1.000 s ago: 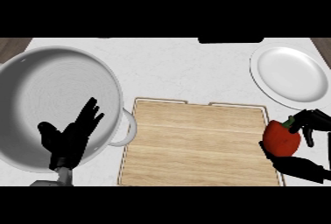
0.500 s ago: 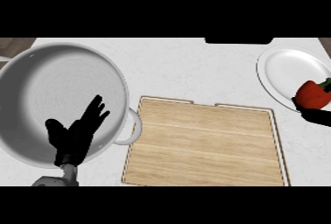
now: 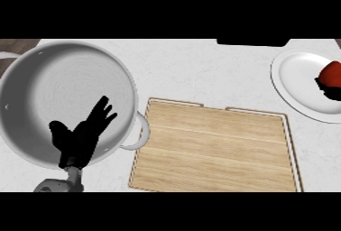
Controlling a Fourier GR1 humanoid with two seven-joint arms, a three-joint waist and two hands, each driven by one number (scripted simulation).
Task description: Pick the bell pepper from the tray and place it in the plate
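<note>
Red bell pepper (image 3: 331,74) at right edge of view, over white plate (image 3: 300,85), cut off by frame. Dark bit of right hand (image 3: 328,91) just below and against pepper; fingers not readable, cannot tell whether clamped or let go. Cannot tell either if pepper rests on plate or hangs just above it. Probably held there because plate is the drop spot; release likely the step left. Wooden tray (image 3: 213,149) well to the left of that hand and nearer the robot, nothing on it, so pick-up looks done. Left hand (image 3: 83,135) spread, fingers straight and pointing up, holding nothing, shown over rim of big grey pan (image 3: 60,81); contact with pan unclear. Resting, out of the way of the tray just to its right.
</note>
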